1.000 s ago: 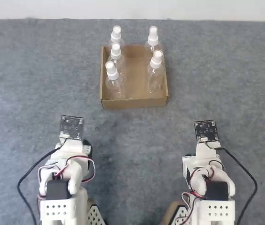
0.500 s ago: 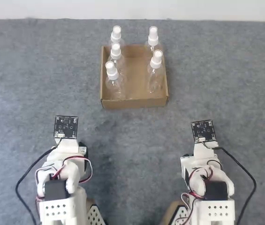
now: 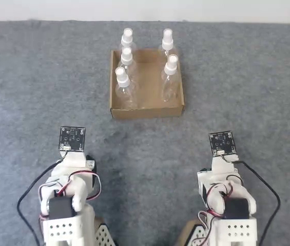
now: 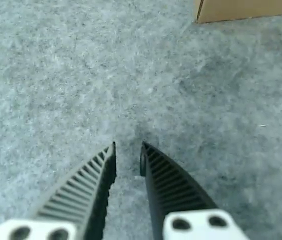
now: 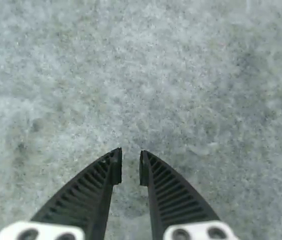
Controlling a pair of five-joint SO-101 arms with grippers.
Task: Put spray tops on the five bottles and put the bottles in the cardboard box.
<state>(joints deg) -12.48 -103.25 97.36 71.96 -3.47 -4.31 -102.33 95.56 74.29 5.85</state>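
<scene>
Looking basically done: five capped bottles (image 3: 125, 87) are standing in the cardboard box (image 3: 147, 111) or right at its far wall, left gripper (image 4: 128, 160) and right gripper (image 5: 130, 167) are hovering well short of it, pinched narrow and empty, so double-checking the far two seems smart.

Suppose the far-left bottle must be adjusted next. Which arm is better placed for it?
Left, probably. That bottle stands at the left side of the cardboard box, nearer the left gripper, whose wrist view faces a box corner. The right gripper would have to reach across other bottles.
</scene>
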